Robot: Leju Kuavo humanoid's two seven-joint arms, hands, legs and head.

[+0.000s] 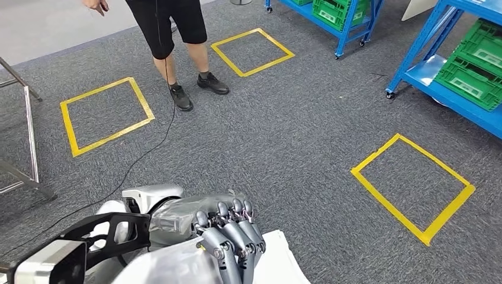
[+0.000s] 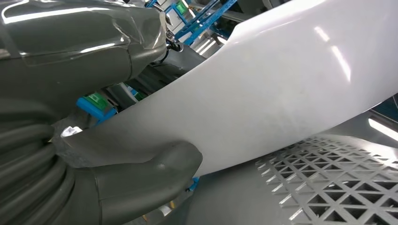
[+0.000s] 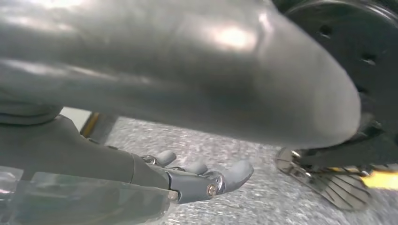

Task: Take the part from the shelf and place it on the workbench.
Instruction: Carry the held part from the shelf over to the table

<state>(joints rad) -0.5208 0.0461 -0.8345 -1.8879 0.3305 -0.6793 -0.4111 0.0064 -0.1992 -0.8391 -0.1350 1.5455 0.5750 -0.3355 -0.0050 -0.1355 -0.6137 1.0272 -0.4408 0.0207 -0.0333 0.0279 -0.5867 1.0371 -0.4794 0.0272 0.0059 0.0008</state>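
One left hand grips the white curved sheet part low against the robot's body, thumb pressed on its underside. Right hand hangs with fingers apart, holding nothing. Blue shelf with green crates stands well apart on grey carpet.

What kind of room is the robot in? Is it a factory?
Probably a workshop or warehouse-style test area. Blue metal shelves hold green plastic crates, and yellow tape squares mark spots on the grey carpet. The left hand grips a white part.
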